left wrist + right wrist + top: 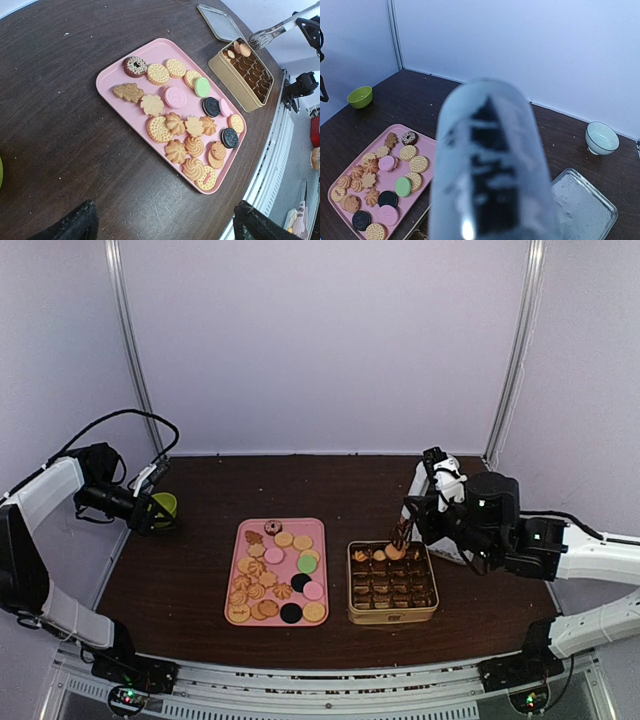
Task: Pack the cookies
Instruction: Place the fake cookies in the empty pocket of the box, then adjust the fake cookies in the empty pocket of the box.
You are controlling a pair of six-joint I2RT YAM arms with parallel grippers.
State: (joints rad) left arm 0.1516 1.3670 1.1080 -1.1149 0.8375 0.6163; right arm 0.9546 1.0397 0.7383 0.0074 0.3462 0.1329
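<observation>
The right tool [418,510] grips tongs [272,32] above the tin [392,618], few cookies [239,49] packed; most sit on the pink tray [107,80], left tool [165,227] open.

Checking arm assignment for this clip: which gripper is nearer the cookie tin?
Right. The right gripper hangs by the far right corner of the tin, holding tongs that reach over it. The left gripper is far off to the left, beyond the pink tray.
</observation>
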